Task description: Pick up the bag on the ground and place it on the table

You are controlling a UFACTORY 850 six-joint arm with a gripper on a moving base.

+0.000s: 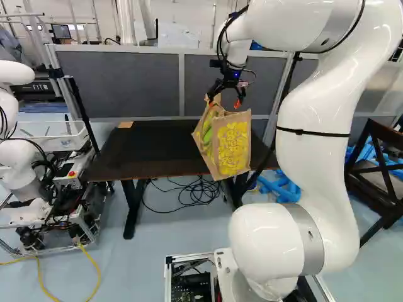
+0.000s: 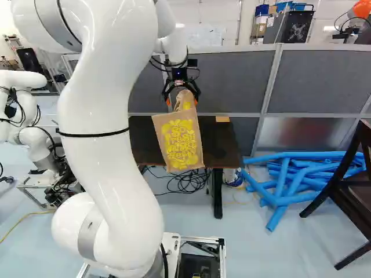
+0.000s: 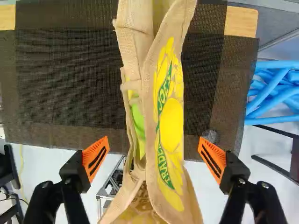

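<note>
In the left base view, the white arm (image 1: 315,170) reaches forward, and its gripper (image 1: 225,102) is at the top of the bag (image 1: 233,148), a tan one with yellow lettering. The bag is tilted, and something green (image 1: 207,136) shows at its side. Behind it is the dark surface (image 1: 145,151); the lower end of the bag overlaps the near edge, but whether the two touch I cannot tell. Black cables (image 1: 198,192) lie in a tangle on the floor beneath. Another robot (image 1: 19,167) stands at the left, and a grey divider (image 1: 132,82) runs behind the surface.

In the right base view, the bag is below the gripper, its printed face turned towards this camera and leaning a little. Blue tubes (image 2: 301,174) are heaped on the floor right of the surface, with a dark chair (image 2: 335,184) near them.

In the wrist view, the gripper (image 3: 154,144) is spread wide, its orange pads (image 3: 96,158) standing on either side of the bag, well apart, with neither seen pressing on it. The bag runs lengthwise between them, so it is not pinched there; what holds it up I cannot tell. Past it are the surface's dark mesh cover (image 3: 70,79) and a strip of pale wood (image 3: 240,21)
</note>
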